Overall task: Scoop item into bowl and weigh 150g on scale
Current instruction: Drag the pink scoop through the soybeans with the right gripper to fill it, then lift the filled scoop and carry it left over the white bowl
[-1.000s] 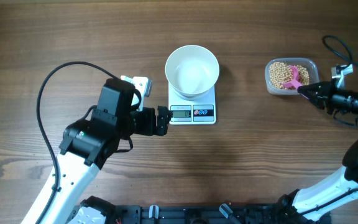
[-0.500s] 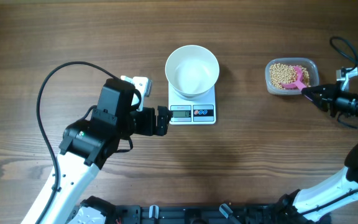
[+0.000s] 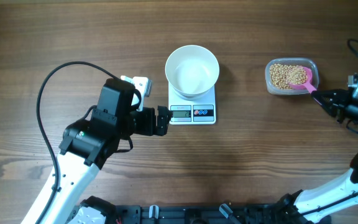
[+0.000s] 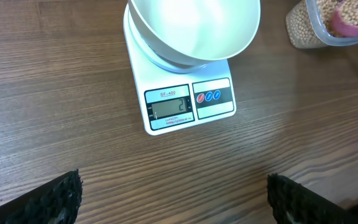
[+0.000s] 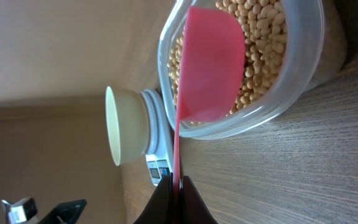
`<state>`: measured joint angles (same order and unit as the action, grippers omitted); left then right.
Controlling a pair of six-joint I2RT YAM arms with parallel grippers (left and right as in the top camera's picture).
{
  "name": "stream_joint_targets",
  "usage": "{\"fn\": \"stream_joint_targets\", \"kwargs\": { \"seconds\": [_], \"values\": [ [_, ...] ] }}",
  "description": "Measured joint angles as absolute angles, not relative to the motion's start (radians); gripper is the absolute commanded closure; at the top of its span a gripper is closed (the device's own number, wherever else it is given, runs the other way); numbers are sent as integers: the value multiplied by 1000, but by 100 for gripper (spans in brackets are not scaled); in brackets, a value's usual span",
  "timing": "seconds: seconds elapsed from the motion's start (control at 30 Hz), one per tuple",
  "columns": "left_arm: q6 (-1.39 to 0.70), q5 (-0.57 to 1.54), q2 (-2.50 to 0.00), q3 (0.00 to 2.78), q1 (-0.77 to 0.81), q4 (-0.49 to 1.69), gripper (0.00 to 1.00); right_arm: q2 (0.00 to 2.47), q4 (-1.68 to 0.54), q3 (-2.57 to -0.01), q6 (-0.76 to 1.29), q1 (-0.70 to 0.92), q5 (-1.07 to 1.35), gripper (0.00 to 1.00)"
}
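Observation:
The white bowl (image 3: 192, 71) stands empty on the white scale (image 3: 192, 113) at mid-table. Tan beans (image 3: 283, 74) fill a clear tub (image 3: 269, 79) at the right. A pink scoop (image 3: 302, 79) rests on the beans at the tub's right side, its handle sticking out over the rim. My right gripper (image 3: 321, 96) is shut on that handle; in the right wrist view the gripper (image 5: 178, 183) pinches the thin handle and the scoop (image 5: 209, 68) lies over the beans (image 5: 261, 37). My left gripper (image 3: 164, 121) is open and holds nothing, just left of the scale's display.
The left wrist view shows the scale (image 4: 190, 106) with the bowl (image 4: 191, 28) ahead, and bare wood between the left fingers (image 4: 58, 198). A black cable (image 3: 48, 93) loops over the table at the left.
My right gripper has drawn back to the right with the scoop, whose cup slid from the tub's middle to its right side. The left arm has not moved.

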<state>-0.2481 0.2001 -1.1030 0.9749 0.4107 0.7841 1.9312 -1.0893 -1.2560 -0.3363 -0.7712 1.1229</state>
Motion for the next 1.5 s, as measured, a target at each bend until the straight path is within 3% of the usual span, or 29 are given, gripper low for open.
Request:
{"fn": "stream_joint_targets", "kwargs": {
  "seconds": [0.6, 0.87, 1.23, 1.5],
  "values": [
    [-248, 200, -1103, 975, 411, 784, 0, 1931, -1190, -1256, -425, -775, 1234, 96],
    [-248, 200, -1103, 975, 411, 784, 0, 1931, -1357, -1254, -561, -767, 1258, 96],
    [-248, 200, -1103, 975, 411, 784, 0, 1932, -1605, -1251, -812, -651, 1298, 96],
    [-248, 200, -1103, 975, 411, 784, 0, 1932, -1612, -1251, -870, -552, 1336, 96]
  ]
}}
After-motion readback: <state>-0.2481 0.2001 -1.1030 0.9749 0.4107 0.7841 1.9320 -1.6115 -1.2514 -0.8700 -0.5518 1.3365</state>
